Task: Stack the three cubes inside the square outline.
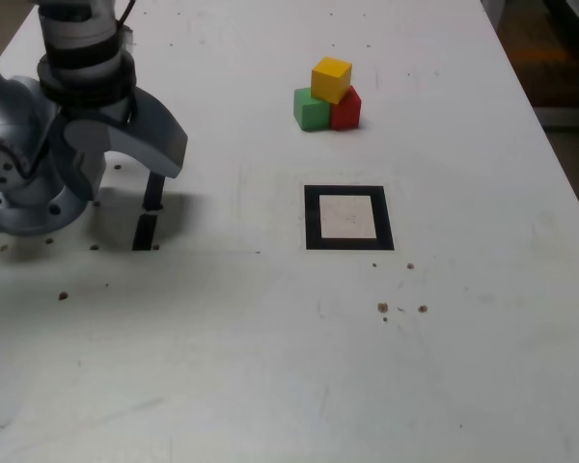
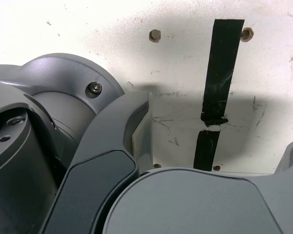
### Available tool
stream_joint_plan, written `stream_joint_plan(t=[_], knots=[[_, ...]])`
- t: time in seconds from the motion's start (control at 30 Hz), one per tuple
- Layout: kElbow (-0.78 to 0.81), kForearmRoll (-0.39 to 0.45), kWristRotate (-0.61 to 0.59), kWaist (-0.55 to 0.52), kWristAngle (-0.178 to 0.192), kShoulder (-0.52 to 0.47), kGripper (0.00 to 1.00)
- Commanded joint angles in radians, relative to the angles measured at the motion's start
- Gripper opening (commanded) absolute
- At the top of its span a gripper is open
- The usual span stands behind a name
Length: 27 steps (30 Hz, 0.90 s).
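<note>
1. Gripper (image 1: 125,169) at the upper left of the exterior view, folded down beside the grey arm base (image 1: 24,183); jaws spread wide, nothing between them, nothing held.
2. Just under the gripper, two short black tape strips (image 1: 148,217) end to end on the white table (image 1: 270,367); same strips in the wrist view (image 2: 219,83), with a small gap between them and bare table around.
3. Three cubes clustered in the upper middle of the exterior view: green cube (image 1: 310,108) and red cube (image 1: 346,109) side by side and touching, yellow cube (image 1: 331,79) resting on top across both.
4. Square outline (image 1: 348,218) at the centre of the exterior view, below the cubes in the frame and well apart from them, its white centre bare.
5. Small dark specks (image 1: 402,309) scattered on the table below the outline, lower right of centre.
</note>
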Motion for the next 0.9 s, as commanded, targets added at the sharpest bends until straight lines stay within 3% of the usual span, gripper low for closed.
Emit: stream_joint_plan(t=[0.0, 0.57, 0.73, 0.87], knots=[[-0.004, 0.004, -0.001, 0.001, -0.002, 0.000, 1.00], [-0.011, 0.026, 0.001, 0.001, -0.016, -0.008, 1.00], [-0.081, 0.101, 0.000, 0.002, -0.022, 0.008, 1.00], [-0.264, 0.218, -0.001, 0.004, 0.019, 0.038, 1.00]])
